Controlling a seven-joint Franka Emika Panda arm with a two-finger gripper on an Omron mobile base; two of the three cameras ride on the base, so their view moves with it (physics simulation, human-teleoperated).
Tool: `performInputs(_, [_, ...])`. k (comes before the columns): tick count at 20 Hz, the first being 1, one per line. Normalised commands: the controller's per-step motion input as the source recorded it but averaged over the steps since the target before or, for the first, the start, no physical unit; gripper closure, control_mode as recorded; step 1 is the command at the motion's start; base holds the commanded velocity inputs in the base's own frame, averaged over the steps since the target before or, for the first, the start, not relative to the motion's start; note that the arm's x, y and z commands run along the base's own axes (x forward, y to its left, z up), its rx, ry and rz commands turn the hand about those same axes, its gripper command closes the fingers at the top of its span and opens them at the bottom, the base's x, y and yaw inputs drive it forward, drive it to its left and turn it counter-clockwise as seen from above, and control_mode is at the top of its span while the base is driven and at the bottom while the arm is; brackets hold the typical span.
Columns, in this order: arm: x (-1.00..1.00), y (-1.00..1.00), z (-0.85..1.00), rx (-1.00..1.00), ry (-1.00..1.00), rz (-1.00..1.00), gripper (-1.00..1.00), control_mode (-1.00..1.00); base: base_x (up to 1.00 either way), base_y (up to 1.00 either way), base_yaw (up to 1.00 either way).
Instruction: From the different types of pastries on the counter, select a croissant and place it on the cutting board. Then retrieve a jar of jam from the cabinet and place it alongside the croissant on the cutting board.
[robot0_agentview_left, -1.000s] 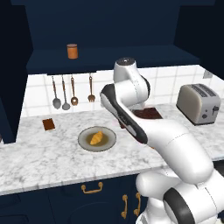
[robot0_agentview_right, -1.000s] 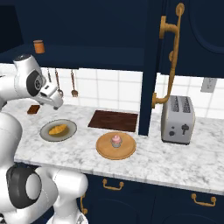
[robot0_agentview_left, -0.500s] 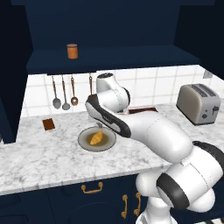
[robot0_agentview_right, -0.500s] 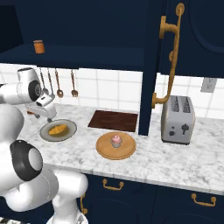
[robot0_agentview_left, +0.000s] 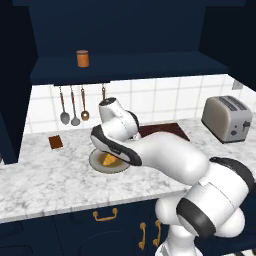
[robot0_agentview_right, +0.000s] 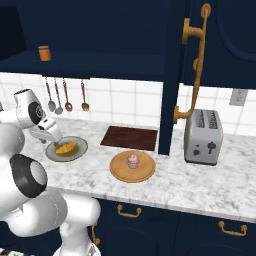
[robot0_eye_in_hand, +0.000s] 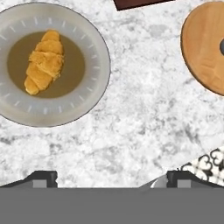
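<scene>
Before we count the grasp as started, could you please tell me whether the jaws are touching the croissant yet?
Apart. In the hand view the croissant lies on its grey plate, with bare marbled counter between it and the open gripper at the bottom edge.

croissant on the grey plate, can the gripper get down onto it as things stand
Probably yes. The croissant lies bare on its plate with nothing over it, and the gripper hangs open over the counter beside the plate. In the hand view the croissant sits off to one side, so the gripper likely needs a small shift first.

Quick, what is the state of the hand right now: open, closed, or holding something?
Hand: open, holding nothing; it hangs over the counter, with the croissant on its plate off to one side.
</scene>
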Motion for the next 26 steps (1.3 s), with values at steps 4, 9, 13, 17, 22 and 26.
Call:
performInputs(4, [0.04, -0.03, -0.57, 0.09, -0.25, 0.0, -1.0, -1.0, 0.0, 0.0, 0.0])
performInputs(9, [0.04, -0.08, -0.02, 0.04, -0.08, 0.0, -1.0, -1.0, 0.0, 0.0, 0.0])
performInputs(13, [0.5, -0.25, 0.0, 0.13, -0.21, 0.0, -1.0, -1.0, 0.0, 0.0, 0.0])
performInputs(17, [0.49, -0.02, 0.0, 0.11, 0.04, -0.02, -1.0, -1.0, 0.0, 0.0, 0.0])
performInputs(22, [0.82, 0.11, -0.05, 0.01, 0.15, 0.0, -1.0, -1.0, 0.0, 0.0, 0.0])
performInputs(26, [0.53, 0.25, 0.0, 0.01, 0.06, 0.0, -1.0, -1.0, 0.0, 0.0, 0.0])
